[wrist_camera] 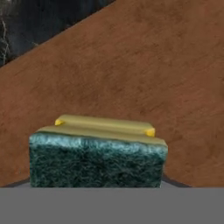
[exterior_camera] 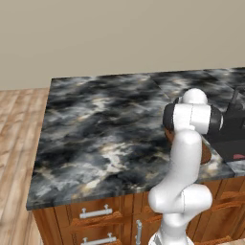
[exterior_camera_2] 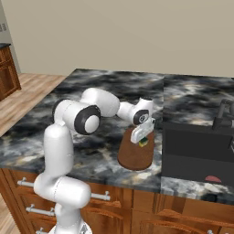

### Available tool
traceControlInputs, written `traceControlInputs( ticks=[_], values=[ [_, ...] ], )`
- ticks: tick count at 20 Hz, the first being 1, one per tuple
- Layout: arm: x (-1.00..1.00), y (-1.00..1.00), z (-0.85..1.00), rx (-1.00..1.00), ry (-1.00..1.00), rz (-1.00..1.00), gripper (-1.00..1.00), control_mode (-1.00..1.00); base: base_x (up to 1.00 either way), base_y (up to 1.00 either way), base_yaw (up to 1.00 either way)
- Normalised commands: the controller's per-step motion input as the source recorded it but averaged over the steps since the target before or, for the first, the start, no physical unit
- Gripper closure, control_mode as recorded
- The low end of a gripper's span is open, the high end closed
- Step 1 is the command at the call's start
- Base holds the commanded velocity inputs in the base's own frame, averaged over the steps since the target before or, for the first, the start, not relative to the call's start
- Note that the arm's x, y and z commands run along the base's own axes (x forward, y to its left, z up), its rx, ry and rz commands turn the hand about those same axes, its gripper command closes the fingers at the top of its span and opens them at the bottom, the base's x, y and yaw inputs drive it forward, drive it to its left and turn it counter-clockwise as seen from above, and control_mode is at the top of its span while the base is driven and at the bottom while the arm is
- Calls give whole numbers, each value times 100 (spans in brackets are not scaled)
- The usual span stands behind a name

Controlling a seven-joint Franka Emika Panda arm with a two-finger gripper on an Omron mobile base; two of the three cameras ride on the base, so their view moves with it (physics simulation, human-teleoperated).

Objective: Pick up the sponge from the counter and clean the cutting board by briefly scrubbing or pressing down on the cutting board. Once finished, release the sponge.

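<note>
Gripper clamped on the sponge. Sponge sits over the cutting board, near the board's middle. Contact unclear.

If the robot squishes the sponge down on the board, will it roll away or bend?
The sponge is a flat-sided block, so it probably won't roll. Its green scrub layer over yellow foam suggests it squashes easily and weighs little. The cutting board looks like flat, stiff wood, likely unbending.

Bare counter left of the cutting board; sink basin just right.
</note>
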Motion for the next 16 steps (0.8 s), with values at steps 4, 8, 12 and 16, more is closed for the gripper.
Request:
traceControlInputs(
  ticks=[4,8,12,16],
  values=[
    [94,0,0,8,0,19,100,-100,0,0,0],
    [95,0,-1,11,0,20,100,-100,0,0,0],
    [95,3,0,11,0,19,100,-100,0,0,0],
    [33,41,0,4,1,13,100,-100,0,0,0]
  ],
)
